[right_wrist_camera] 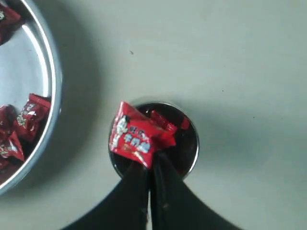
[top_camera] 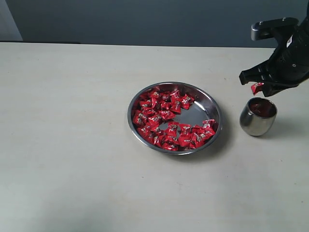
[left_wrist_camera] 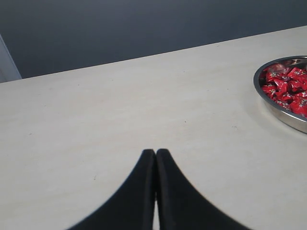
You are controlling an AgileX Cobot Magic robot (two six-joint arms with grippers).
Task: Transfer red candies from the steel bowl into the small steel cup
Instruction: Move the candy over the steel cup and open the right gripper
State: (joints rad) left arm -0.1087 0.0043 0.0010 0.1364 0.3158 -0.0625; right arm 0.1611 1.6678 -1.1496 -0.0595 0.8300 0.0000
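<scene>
The steel bowl [right_wrist_camera: 53, 72] of red candies [right_wrist_camera: 31, 112] lay beside the right fingers [right_wrist_camera: 132, 191], cut off in the wrist view. The small steel cup [right_wrist_camera: 193, 143] sat directly below them, half hidden by the one candy [right_wrist_camera: 134, 136] they pinched. The left fingers [left_wrist_camera: 139, 191] were closed, empty.

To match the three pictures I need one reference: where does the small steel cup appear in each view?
Exterior view: the small steel cup stands at the right, beside the steel bowl, below the right gripper.
Left wrist view: not in it; only the bowl's edge shows.
Right wrist view: the cup is near the middle, behind the held red candy.
Shared landmark: the steel bowl, in all three views.
</scene>
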